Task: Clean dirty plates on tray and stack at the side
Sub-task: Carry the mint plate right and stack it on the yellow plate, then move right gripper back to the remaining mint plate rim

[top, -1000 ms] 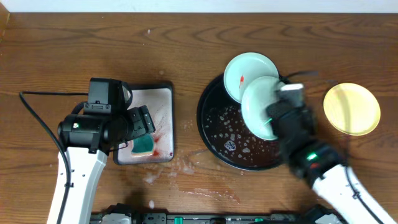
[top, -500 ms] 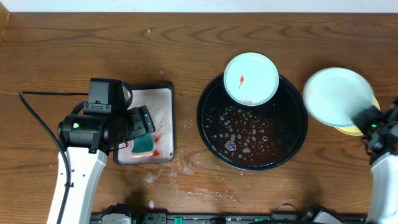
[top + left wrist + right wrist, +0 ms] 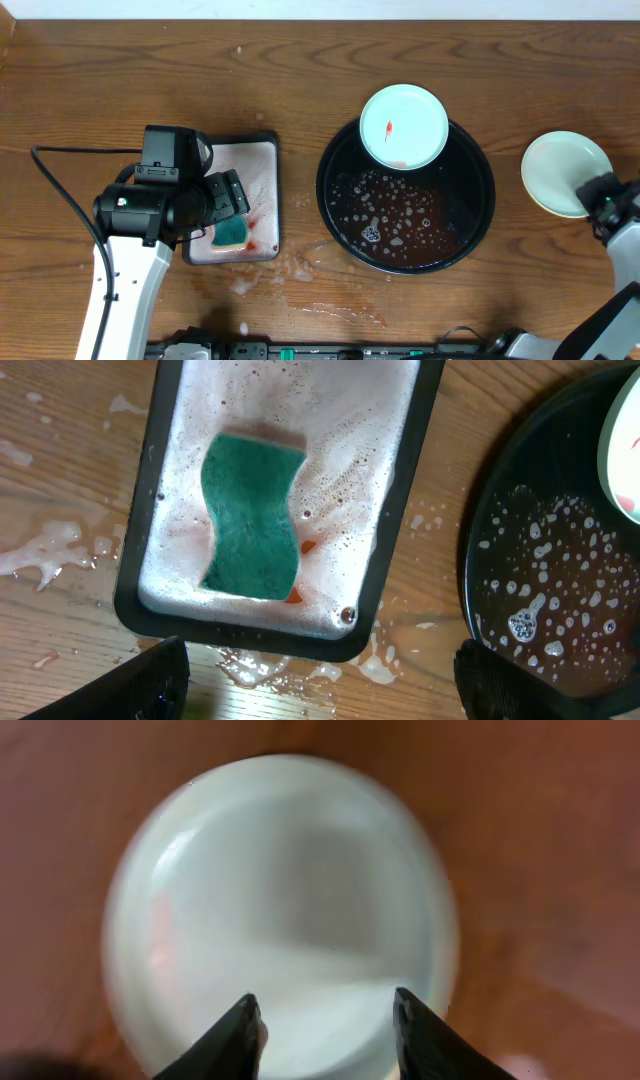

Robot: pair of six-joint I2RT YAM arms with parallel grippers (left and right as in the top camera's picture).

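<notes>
A pale mint-blue plate point(image 3: 404, 125) with a small red smear lies on the far rim of the large black tray point(image 3: 470, 235), which holds soapy water. A second mint-blue plate point(image 3: 566, 172) lies on the table to the right of the tray, where the yellow plate was; the yellow plate is hidden under it. My right gripper point(image 3: 598, 190) is at this plate's near right edge. In the right wrist view its fingers point(image 3: 325, 1005) are open over the plate point(image 3: 280, 890). My left gripper point(image 3: 225, 200) is open and empty over the silver tray; the left wrist view point(image 3: 320, 690) shows this too.
A green sponge point(image 3: 232, 233) lies in the foamy, red-stained small silver tray point(image 3: 262, 160), also in the left wrist view point(image 3: 250, 515). Foam puddles point(image 3: 255, 285) lie on the wood in front of it. The black tray's edge point(image 3: 520, 560) shows at that view's right.
My right arm carried the mint-blue plate from over the black tray to the right and set it on the yellow plate. Its fingers are now open. The left arm has not moved.
</notes>
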